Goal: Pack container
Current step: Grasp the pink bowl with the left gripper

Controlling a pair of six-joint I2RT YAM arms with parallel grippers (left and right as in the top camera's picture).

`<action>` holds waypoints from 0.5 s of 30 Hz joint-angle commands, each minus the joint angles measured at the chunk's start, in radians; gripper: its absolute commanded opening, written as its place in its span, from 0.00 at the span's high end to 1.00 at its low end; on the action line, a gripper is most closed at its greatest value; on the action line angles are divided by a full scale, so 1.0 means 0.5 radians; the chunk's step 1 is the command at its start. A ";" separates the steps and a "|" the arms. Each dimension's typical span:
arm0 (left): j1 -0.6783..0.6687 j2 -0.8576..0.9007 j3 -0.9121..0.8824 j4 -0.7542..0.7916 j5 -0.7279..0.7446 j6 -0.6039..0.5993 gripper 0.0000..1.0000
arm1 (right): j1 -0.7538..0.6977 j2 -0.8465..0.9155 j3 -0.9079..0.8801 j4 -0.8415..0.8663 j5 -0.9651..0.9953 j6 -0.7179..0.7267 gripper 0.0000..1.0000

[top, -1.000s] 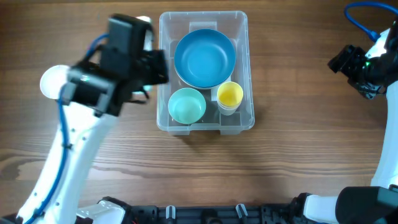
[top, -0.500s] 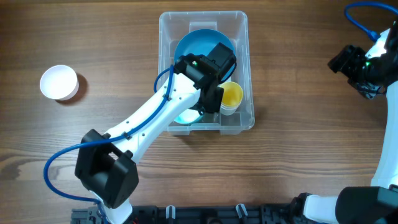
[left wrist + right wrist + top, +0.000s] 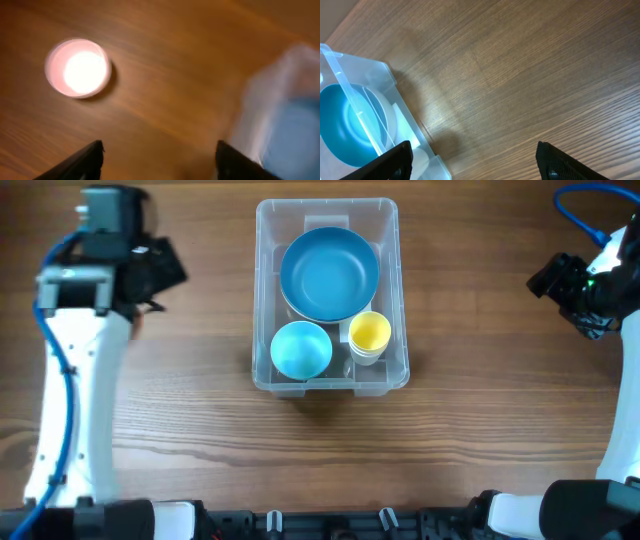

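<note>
The clear container (image 3: 392,240) stands mid-table, holding a large blue bowl (image 3: 330,275), a small light-blue bowl (image 3: 300,350) and a yellow cup (image 3: 369,333). My left gripper (image 3: 160,157) is open and empty over bare wood, left of the container (image 3: 272,95), which is blurred. A white cup (image 3: 77,67) stands upright ahead of it to the left. In the overhead view my left arm (image 3: 100,270) hides that cup. My right gripper (image 3: 476,160) is open and empty, off to the right of the container (image 3: 385,75).
The right arm (image 3: 585,285) hangs at the table's far right edge, with a blue cable above it. Bare wood surrounds the container on all sides. The arm bases sit along the front edge.
The left arm was inside the container half a second ago and is now back at the far left, over the white cup, jaws opened. The small bowl reads light blue, not mint green.
</note>
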State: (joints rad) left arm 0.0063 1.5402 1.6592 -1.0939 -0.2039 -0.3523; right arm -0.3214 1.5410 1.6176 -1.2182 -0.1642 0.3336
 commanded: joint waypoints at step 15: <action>0.667 1.311 -0.006 0.448 0.203 0.015 0.43 | 0.008 0.023 -0.013 -0.004 0.019 -0.085 0.20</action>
State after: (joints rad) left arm 0.3340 2.1799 1.6581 -0.8742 -0.0994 -0.3489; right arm -0.3214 1.5410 1.6176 -1.2194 -0.1642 0.3084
